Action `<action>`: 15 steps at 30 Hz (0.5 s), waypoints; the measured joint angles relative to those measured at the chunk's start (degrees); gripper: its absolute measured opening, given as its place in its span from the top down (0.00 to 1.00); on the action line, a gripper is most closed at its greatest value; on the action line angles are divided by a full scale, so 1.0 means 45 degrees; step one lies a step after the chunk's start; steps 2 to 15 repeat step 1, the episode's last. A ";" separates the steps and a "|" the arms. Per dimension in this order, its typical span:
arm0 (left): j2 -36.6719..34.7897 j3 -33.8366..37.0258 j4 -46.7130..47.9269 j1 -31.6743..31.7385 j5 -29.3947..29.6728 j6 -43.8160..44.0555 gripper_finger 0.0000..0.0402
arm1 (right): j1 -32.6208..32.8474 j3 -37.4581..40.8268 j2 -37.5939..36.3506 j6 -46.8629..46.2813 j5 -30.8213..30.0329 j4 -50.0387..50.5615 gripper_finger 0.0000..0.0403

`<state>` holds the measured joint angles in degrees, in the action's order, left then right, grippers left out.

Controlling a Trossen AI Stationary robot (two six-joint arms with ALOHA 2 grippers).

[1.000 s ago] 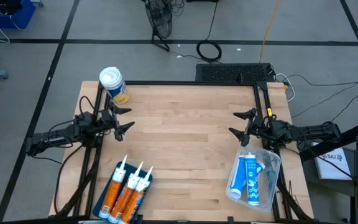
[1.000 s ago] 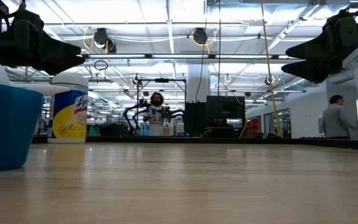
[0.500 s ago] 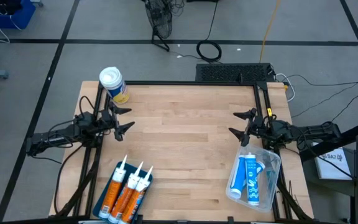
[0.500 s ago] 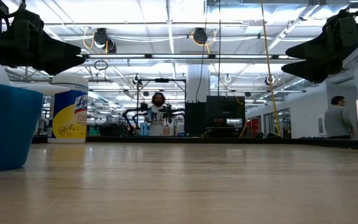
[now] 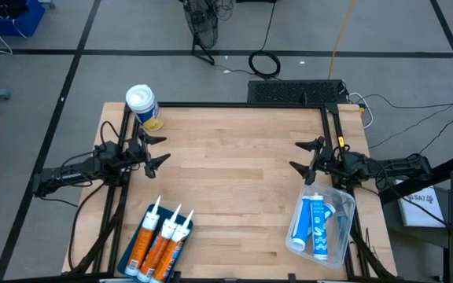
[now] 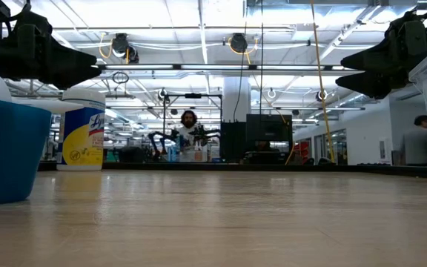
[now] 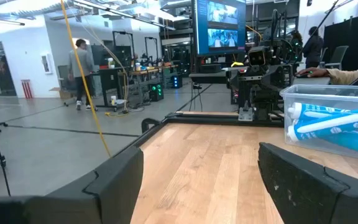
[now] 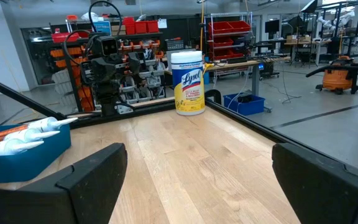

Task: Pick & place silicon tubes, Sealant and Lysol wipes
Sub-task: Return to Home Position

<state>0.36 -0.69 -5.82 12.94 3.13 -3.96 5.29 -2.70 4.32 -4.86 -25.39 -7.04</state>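
Note:
The Lysol wipes canister (image 5: 142,106), white lid and yellow label, stands upright on its base at the table's far left corner; it also shows in the right wrist view (image 8: 188,83) and the low view (image 6: 83,130). Three orange tubes with white nozzles (image 5: 160,240) lie in a blue bin (image 5: 136,250) at the near left. Three blue-and-white tubes (image 5: 313,224) lie in a clear bin (image 5: 340,212) at the near right. My left gripper (image 5: 157,151) is open and empty above the table's left side. My right gripper (image 5: 303,156) is open and empty above the right side.
The wooden tabletop (image 5: 234,181) is bare between the two grippers. A black frame (image 5: 242,106) runs along the table's edges. A person (image 6: 187,137) shows in the room beyond the table, and another (image 6: 419,141) at the far right.

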 joint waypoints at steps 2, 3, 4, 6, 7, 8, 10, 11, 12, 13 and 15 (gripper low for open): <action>0.0005 0.0000 0.0000 -0.0002 0.0001 0.0003 0.23 | 0.0000 0.0003 -0.0003 -0.0003 0.0000 0.0000 0.07; 0.0005 0.0000 0.0000 -0.0002 0.0001 0.0003 0.23 | 0.0000 0.0003 -0.0003 -0.0003 0.0000 0.0000 0.07; 0.0005 0.0000 0.0000 -0.0002 0.0001 0.0003 0.23 | 0.0000 0.0003 -0.0003 -0.0003 0.0000 0.0000 0.07; 0.0005 0.0000 0.0000 -0.0002 0.0001 0.0003 0.23 | 0.0000 0.0003 -0.0003 -0.0003 0.0000 0.0000 0.07; 0.0005 0.0000 0.0000 -0.0002 0.0001 0.0003 0.23 | 0.0000 0.0003 -0.0003 -0.0003 0.0000 0.0000 0.07; 0.0005 0.0000 0.0000 -0.0002 0.0001 0.0003 0.23 | 0.0000 0.0003 -0.0003 -0.0003 0.0000 0.0000 0.07; 0.0005 0.0000 0.0000 -0.0002 0.0001 0.0003 0.23 | 0.0000 0.0003 -0.0003 -0.0003 0.0000 0.0000 0.07; 0.0005 0.0000 0.0000 -0.0002 0.0001 0.0003 0.23 | 0.0000 0.0003 -0.0003 -0.0003 0.0000 0.0000 0.07; 0.0005 0.0000 0.0000 -0.0002 0.0001 0.0003 0.23 | 0.0000 0.0003 -0.0003 -0.0003 0.0000 0.0000 0.07; 0.0005 0.0000 0.0000 -0.0002 0.0001 0.0003 0.23 | 0.0000 0.0003 -0.0003 -0.0003 0.0000 0.0000 0.07; 0.0005 0.0000 0.0000 -0.0002 0.0001 0.0003 0.23 | 0.0000 0.0003 -0.0003 -0.0003 0.0000 0.0000 0.07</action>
